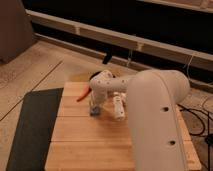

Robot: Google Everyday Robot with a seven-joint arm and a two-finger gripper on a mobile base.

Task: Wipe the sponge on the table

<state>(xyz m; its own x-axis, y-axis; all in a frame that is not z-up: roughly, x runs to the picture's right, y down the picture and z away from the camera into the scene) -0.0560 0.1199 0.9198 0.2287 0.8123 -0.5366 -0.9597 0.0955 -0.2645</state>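
Note:
The blue-grey sponge lies on the light wooden table, near its middle left. My gripper reaches down from the white arm right onto the sponge and seems to press it against the wood. A white bottle lies just right of the sponge. A thin orange-red object lies just left of the gripper.
A dark grey mat lies on the floor along the table's left edge. Black cables trail at the right. A ledge and dark wall run behind the table.

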